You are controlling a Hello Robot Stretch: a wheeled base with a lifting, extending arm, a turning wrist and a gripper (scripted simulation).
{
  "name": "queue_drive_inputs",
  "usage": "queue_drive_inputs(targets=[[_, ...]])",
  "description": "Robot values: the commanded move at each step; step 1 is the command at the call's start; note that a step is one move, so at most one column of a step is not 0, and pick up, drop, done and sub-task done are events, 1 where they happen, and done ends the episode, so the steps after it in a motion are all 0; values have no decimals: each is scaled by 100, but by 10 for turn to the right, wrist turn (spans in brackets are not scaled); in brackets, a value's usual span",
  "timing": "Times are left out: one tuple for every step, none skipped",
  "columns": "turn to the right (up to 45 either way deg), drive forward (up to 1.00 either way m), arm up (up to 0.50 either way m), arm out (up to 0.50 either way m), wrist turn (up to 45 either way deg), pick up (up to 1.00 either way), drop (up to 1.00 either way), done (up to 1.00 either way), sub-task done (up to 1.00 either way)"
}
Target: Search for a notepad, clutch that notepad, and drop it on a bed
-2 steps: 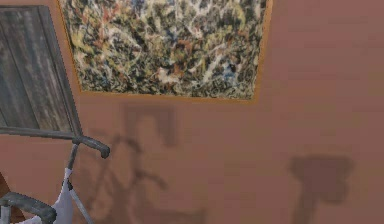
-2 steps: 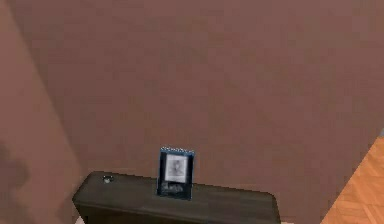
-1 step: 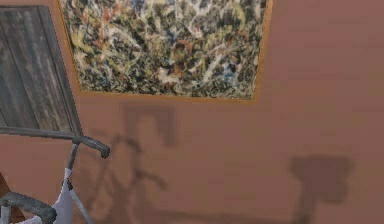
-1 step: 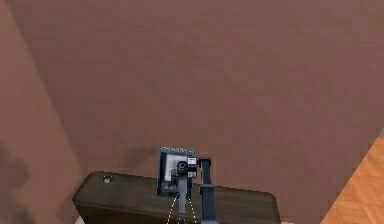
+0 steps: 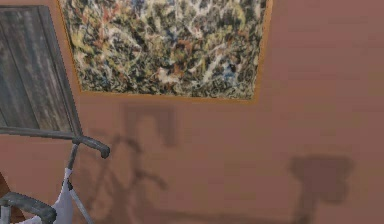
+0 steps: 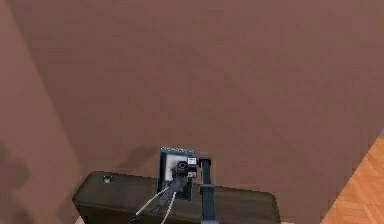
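Observation:
My gripper point(image 6: 150, 207) reaches over a dark low cabinet point(image 6: 110, 200) at the bottom of the arm side view. Its thin fingers point(image 6: 160, 200) slant down to the left, against the cabinet's dark top. The arm point(image 6: 208, 195) rises from the bottom edge, with a white marked square point(image 6: 178, 158) at its far end. The fingertips show pale against the dark surface, and the gripper holds nothing. A small dark bump point(image 6: 105, 180) sits on the cabinet's top near its left end.
A plain brown wall point(image 6: 220, 80) stands close behind the cabinet, with wooden floor point(image 6: 360, 195) at the right. The forward view has a large speckled painting point(image 5: 165, 45) on a brown wall, a window point(image 5: 30, 70) at the left and a metal frame with curved handles at the bottom left.

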Motion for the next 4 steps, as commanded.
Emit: queue_drive_inputs(targets=[[0, 0, 0, 0, 450, 0, 0, 0, 0], [0, 0, 0, 0, 450, 0, 0, 0, 0], [0, 0, 0, 0, 450, 0, 0, 0, 0], [0, 0, 0, 0, 60, 0, 0, 0, 0]])
